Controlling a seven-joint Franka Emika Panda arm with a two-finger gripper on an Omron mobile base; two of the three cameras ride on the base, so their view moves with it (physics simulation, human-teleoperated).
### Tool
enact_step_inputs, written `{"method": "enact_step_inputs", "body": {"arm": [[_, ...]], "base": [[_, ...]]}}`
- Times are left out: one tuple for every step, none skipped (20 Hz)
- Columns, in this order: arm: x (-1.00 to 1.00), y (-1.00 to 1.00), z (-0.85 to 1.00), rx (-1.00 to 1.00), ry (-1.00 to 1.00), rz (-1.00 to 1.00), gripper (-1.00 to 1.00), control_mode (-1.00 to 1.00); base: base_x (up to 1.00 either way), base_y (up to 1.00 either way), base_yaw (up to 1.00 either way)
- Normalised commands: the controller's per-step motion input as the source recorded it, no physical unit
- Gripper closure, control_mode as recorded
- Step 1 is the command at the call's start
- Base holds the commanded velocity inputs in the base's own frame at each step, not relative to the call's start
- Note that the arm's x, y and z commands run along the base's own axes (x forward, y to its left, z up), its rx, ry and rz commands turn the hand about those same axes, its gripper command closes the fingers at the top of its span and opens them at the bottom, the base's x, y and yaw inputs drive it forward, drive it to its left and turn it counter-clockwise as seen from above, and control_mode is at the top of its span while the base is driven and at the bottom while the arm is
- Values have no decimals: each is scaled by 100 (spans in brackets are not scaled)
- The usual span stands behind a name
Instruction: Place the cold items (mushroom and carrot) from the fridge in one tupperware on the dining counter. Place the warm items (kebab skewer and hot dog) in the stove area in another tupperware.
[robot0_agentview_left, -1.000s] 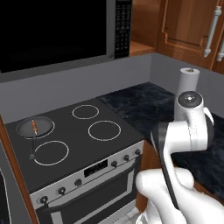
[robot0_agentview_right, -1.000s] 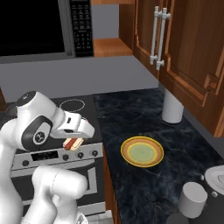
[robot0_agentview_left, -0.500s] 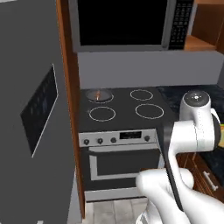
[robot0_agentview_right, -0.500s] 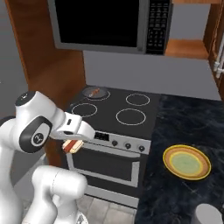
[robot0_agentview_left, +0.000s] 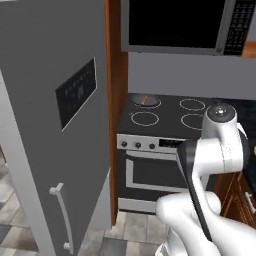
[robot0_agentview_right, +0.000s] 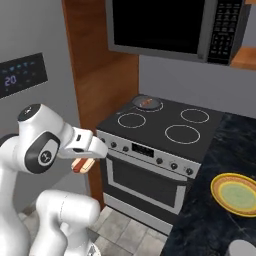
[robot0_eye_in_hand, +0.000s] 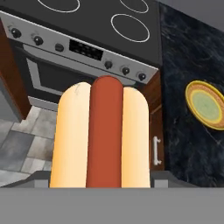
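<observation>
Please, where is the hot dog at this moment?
The hot dog is held in the gripper, in the air in front of the stove, left of the oven door in the right base view.

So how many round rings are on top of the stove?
4: on the stove, two front rings, one back right, one back left under a small pan.

Base has been driven/turned left: stove (robot0_agentview_left: 170, 117) shifted from frame centre to right of the left base view, fridge (robot0_agentview_left: 55, 125) brought in to fill its left half. Yellow plate (robot0_agentview_right: 236, 194) pushed to the right edge of the right base view.
</observation>
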Motion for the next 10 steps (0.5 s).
{"method": "enact_step_inputs", "body": {"arm": [[0, 0, 0, 0, 0, 0, 100, 100], [0, 0, 0, 0, 0, 0, 100, 100], [0, 0, 0, 0, 0, 0, 100, 100], [0, 0, 0, 0, 0, 0, 100, 100], [0, 0, 0, 0, 0, 0, 100, 100], [0, 0, 0, 0, 0, 0, 100, 100], [0, 0, 0, 0, 0, 0, 100, 100], [0, 0, 0, 0, 0, 0, 100, 100], [0, 0, 0, 0, 0, 0, 100, 100], [0, 0, 0, 0, 0, 0, 100, 100]], "base": [[-100, -46, 0], [-99, -24, 0], [-99, -18, 0], [-100, -19, 0], [-100, -18, 0], [-100, -14, 0], [-100, 0, -4], [-71, 0, -40], [-58, 0, -59], [-44, 0, -77]]}}
